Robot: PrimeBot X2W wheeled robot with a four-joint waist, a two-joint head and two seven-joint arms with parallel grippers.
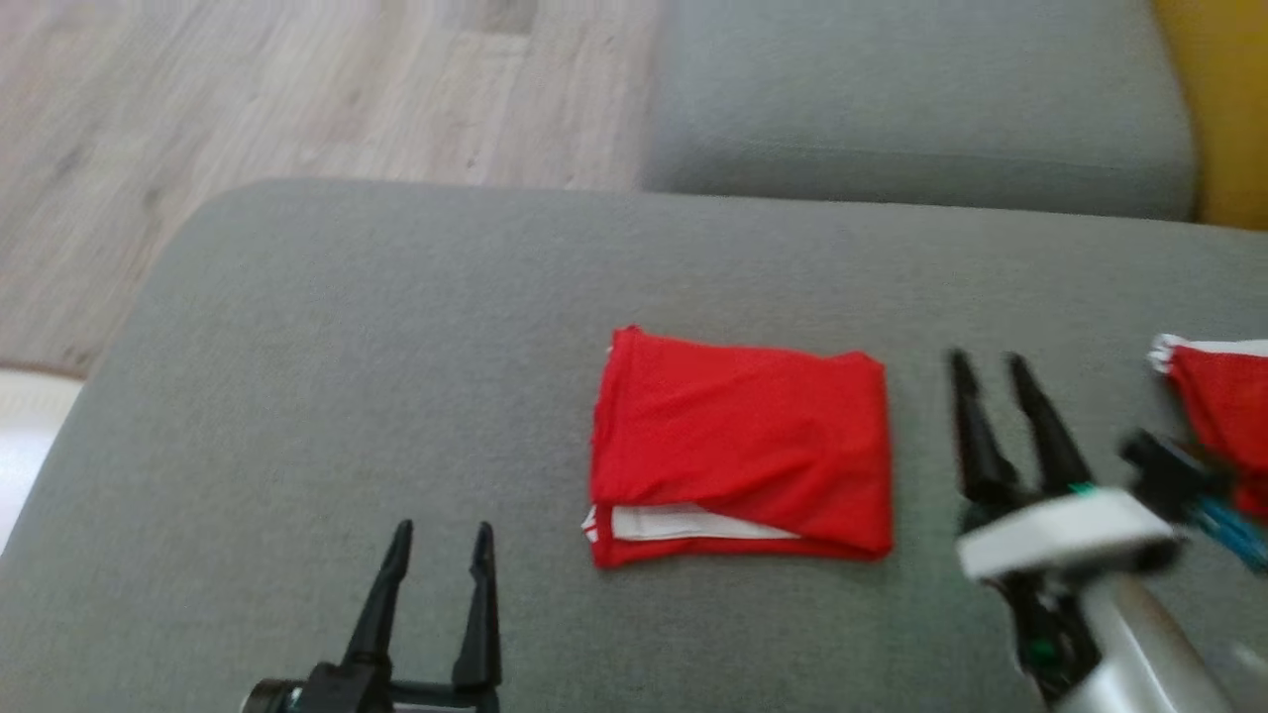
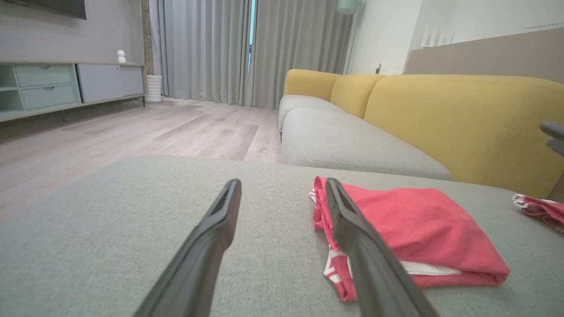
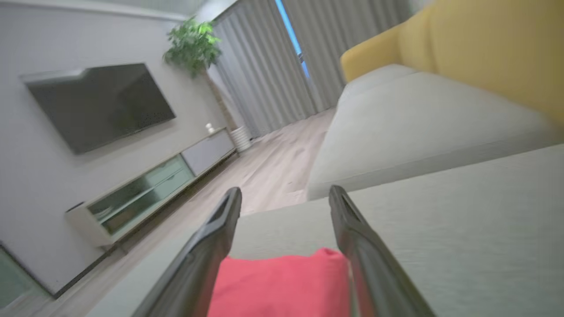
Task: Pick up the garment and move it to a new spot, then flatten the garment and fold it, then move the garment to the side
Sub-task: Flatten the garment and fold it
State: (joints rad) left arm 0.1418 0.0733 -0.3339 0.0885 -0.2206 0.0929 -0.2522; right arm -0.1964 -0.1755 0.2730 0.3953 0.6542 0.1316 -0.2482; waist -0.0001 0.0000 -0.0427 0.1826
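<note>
The garment [image 1: 738,446], red with a white inner layer showing at its near edge, lies folded into a rectangle in the middle of a grey cushion [image 1: 347,347]. My left gripper [image 1: 443,530] stands open to the garment's near left, apart from it, with nothing between its fingers. In the left wrist view the garment [image 2: 410,220] lies just right of the left gripper [image 2: 282,182]. My right gripper [image 1: 986,361] is open just past the garment's right edge, blurred. The right wrist view shows the red garment [image 3: 282,281] low between the spread fingers of the right gripper [image 3: 285,190], not gripped.
A second red and white cloth [image 1: 1223,406] lies at the cushion's right edge, close to my right arm. Beyond the cushion is a grey sofa seat [image 1: 921,99] with a yellow backrest [image 1: 1228,99]. Wooden floor [image 1: 297,89] lies to the far left.
</note>
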